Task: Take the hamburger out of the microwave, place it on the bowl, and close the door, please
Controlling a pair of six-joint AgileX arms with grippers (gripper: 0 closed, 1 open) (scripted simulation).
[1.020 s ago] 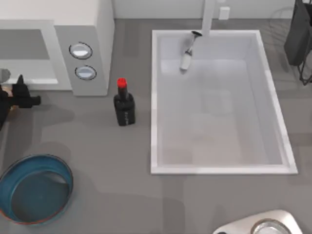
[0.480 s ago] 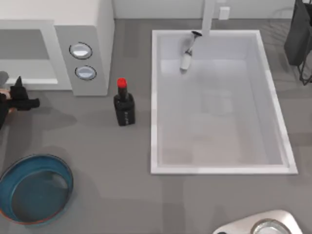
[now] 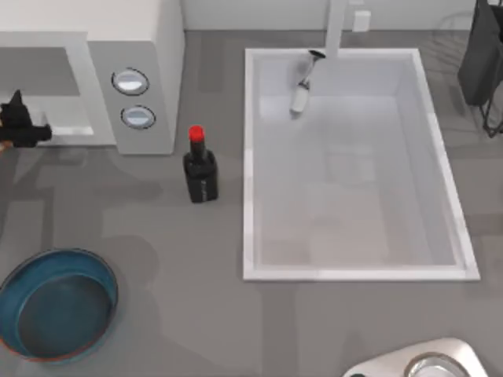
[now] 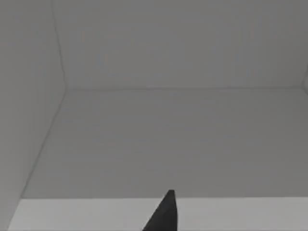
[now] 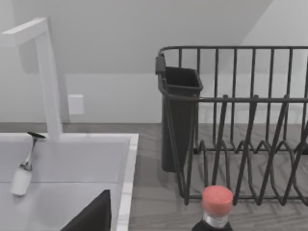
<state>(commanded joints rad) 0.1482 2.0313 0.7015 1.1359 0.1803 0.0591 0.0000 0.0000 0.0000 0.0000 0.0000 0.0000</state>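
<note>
The microwave (image 3: 134, 47) stands at the back left with its front open, its grey cavity facing the table. My left gripper (image 3: 20, 126) sits at the far left, right at the cavity's front sill. The left wrist view looks into the microwave (image 4: 168, 139), where the grey floor and walls are bare; the left gripper (image 4: 163, 216) shows as a dark tip at the white sill. The hamburger is in my left gripper. The blue bowl (image 3: 55, 302) rests at the front left with nothing in it. A dark part of my right gripper (image 5: 91, 219) shows over the sink's corner.
A black bottle with a red cap (image 3: 200, 169) stands right of the microwave's dials. The white sink (image 3: 440, 157) holds a wine glass (image 3: 301, 90) near the tap. A dark dish rack (image 3: 483, 63) is at the back right; a steel pan (image 3: 432, 367) at the front right.
My left gripper, with the hamburger, has moved away from the table in front of the microwave, back and to the left, up to the cavity's sill. Nothing else has shifted.
</note>
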